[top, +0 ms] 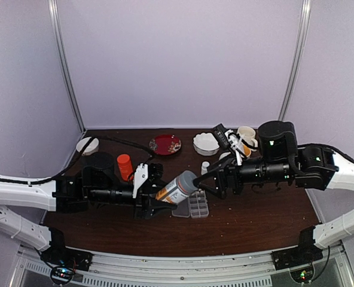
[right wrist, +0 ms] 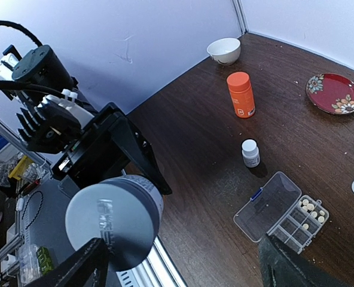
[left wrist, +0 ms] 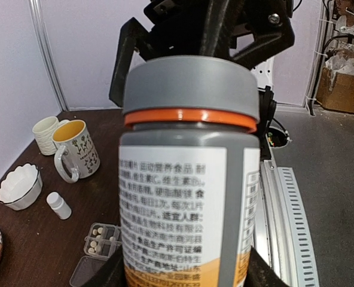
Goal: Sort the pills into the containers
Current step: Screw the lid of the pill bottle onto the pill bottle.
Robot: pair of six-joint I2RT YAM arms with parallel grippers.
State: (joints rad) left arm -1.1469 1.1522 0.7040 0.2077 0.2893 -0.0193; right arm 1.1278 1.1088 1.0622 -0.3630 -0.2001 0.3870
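several whitish pills sit in a couple of cells at one end of the clear pill box. the box lies flat on the dark worktop with its hinged lid thrown open beside it, and the other cells look unfilled as far as can be seen. from above, the box rests just below where the two arms meet, a little toward the near edge. it is somewhat closer to the left pincer than to the right pincer. the left pincer is clamped round the body of a large grey-capped bottle, held tilted above the worktop. the bottle's long axis runs from the left arm toward the right arm, so the cap faces the right pincer squarely. the right pincer is spread wide, its fingers straddling the cap; whether they touch it i cannot tell. the coming move, i judge, is to close on the cap and twist it off along that shared axis, with the box nearly beneath the bottle's mouth for pouring. a small white bottle and an orange bottle stand farther back, well apart.
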